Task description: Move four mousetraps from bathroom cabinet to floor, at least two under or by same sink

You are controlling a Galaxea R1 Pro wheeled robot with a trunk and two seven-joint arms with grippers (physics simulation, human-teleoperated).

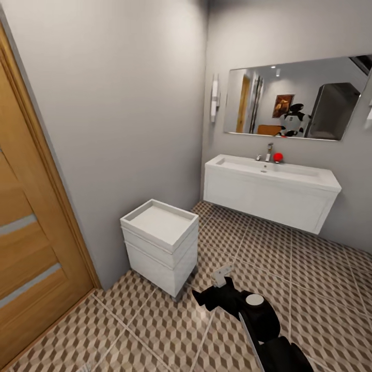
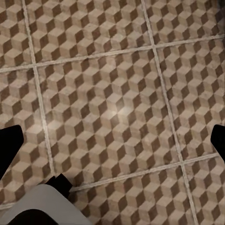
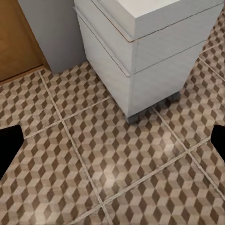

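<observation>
Nearest in the head view, a black and white arm (image 1: pixel 258 315) reaches over the bathroom floor (image 1: pixel 320 289); which arm it is I cannot tell for sure. Both wrist views show dark fingertips wide apart at the edges, so the left tool (image 2: pixel 112 140) and the right tool (image 3: pixel 112 145) stand open and empty above the tiles. Further on, a small white drawer unit (image 1: pixel 160 245) stands by the grey wall, near a wooden door (image 1: pixel 26 248). Beyond, the sink (image 1: pixel 274 173) with its faucet (image 1: pixel 267 152) hangs under a mirror (image 1: pixel 297 98).
</observation>
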